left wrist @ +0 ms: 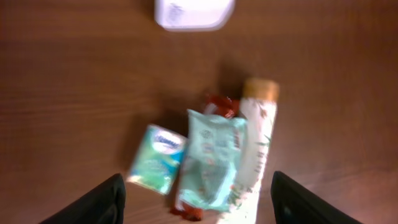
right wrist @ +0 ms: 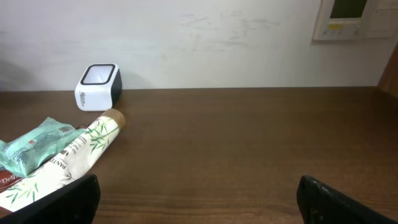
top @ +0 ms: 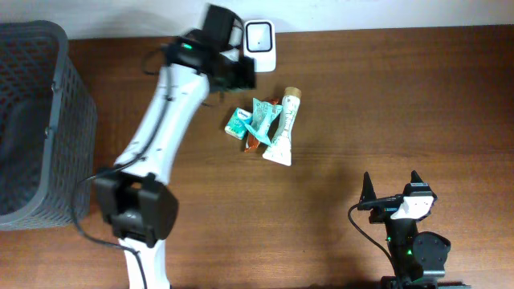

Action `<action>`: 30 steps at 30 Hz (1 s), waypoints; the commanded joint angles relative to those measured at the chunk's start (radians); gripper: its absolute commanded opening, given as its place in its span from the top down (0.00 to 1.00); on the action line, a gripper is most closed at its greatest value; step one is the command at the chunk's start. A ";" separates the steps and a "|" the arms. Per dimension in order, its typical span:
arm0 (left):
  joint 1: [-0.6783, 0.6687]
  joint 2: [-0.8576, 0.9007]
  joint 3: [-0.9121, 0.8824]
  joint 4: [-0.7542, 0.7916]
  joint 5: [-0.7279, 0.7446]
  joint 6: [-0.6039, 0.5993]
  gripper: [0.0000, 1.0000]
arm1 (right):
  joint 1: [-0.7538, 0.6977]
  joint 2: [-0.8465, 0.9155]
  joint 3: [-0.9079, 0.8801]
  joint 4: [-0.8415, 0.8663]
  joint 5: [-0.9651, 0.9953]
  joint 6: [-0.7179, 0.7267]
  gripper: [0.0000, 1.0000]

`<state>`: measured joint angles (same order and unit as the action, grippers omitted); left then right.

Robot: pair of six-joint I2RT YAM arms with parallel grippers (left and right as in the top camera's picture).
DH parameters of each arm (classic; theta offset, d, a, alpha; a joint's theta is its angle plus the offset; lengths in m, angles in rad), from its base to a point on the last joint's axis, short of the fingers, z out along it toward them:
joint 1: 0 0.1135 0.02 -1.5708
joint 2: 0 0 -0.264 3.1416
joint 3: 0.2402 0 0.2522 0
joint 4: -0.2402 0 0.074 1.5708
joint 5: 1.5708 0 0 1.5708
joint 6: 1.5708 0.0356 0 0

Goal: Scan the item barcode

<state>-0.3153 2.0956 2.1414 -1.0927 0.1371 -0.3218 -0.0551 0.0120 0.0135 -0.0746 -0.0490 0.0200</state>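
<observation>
Left end effector [left wrist: 196, 190] released and empty, raised above the teal packet [left wrist: 211, 158], long axis pointing toward the scanner [left wrist: 194, 12], far nearer than the right arm [top: 409, 241].

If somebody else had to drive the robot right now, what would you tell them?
Left gripper: open, holding nothing, hovering near the pile.
Right gripper: open, holding nothing, at the near edge of the table.
Things: tissue pack, teal packet, tube and red wrapper lie heaped together; the scanner stands behind them.
Done: nothing picked up.
Left: grab one item and show its barcode to the scanner.
</observation>
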 commanded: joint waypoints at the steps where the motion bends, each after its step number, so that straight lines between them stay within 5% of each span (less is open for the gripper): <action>1: 0.108 -0.135 0.095 -0.064 -0.011 0.042 0.21 | 0.009 -0.008 -0.008 -0.003 0.005 0.003 0.01; 3: 0.157 -0.193 0.104 -0.084 -0.011 0.067 0.18 | 0.009 -0.008 -0.008 -0.003 0.005 0.003 0.02; 5: 0.211 -0.253 0.104 -0.108 -0.011 0.070 0.01 | 0.009 -0.008 -0.008 -0.003 0.005 0.003 0.01; 15: 0.417 -0.390 0.104 -0.380 -0.029 0.069 0.01 | 0.009 -0.008 -0.008 -0.003 0.005 0.003 0.01; 30: 0.325 -0.391 0.064 -0.553 -0.030 0.116 0.03 | 0.009 -0.008 -0.008 -0.003 0.005 0.003 0.02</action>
<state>0.0650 1.7092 2.2333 -1.6428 0.1093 -0.2386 -0.0551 0.0120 0.0135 -0.0746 -0.0490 0.0196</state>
